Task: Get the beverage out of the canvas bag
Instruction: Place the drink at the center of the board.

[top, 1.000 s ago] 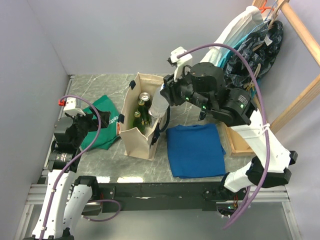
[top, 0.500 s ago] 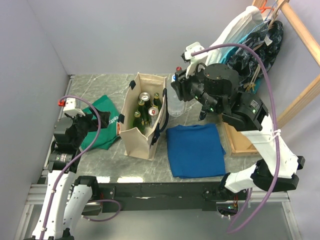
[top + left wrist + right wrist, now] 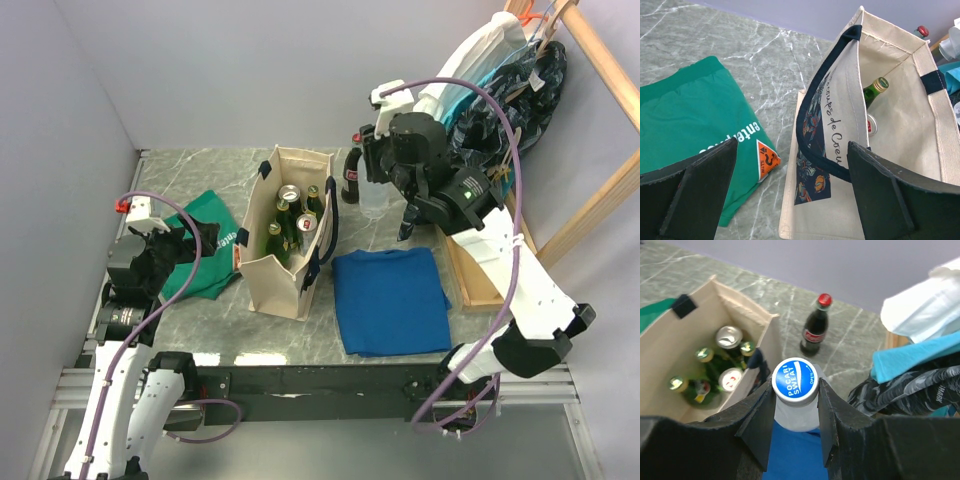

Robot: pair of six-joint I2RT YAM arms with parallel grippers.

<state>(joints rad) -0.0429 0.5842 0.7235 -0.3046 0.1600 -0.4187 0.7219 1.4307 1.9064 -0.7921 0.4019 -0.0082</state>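
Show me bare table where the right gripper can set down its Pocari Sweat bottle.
Widest bare marble: behind the green cloth, left of the canvas bag. A smaller patch lies behind the blue cloth, right of the cola bottle. Crowded: the gap between bag and blue cloth, and inside the bag.

A: Where are the cameras?
B: One looks down on the table [image 3: 200, 170] from high behind. The left wrist camera faces the canvas bag [image 3: 910, 125] closely from its side; the right looks down into it.
A: Shared?
B: The bag's open top.
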